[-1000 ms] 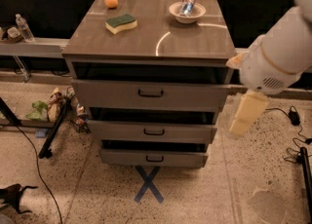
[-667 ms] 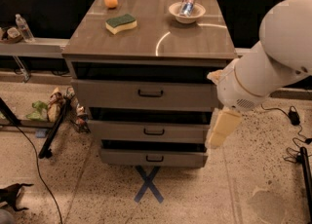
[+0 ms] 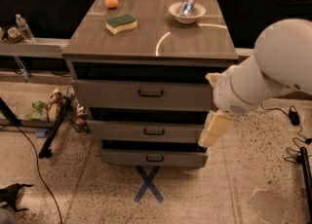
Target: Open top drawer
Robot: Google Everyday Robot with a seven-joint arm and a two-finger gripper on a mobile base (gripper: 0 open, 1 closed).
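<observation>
The top drawer (image 3: 112, 94) is the widest grey front, right under the countertop, with a small black bar handle (image 3: 150, 93) at its centre and a dark gap above it. Two narrower grey drawers sit below it: the middle one (image 3: 122, 130) and the smallest one (image 3: 126, 158). My white arm (image 3: 273, 67) comes in from the right. My gripper (image 3: 215, 129) hangs cream-coloured at the right end of the drawers, level with the middle drawer, below and to the right of the top drawer's handle. It holds nothing that I can see.
On the countertop (image 3: 195, 43) lie an orange (image 3: 111, 1), a green-and-yellow sponge (image 3: 121, 23) and a white bowl (image 3: 178, 12) with a can in it. A blue X (image 3: 147, 184) marks the floor in front. Cables (image 3: 295, 118) lie right, a black stand leg (image 3: 53, 130) left.
My arm has swung left from the cabinet's right side. The gripper has moved left and down, up to the right end of the drawer fronts. The drawers have not moved.
</observation>
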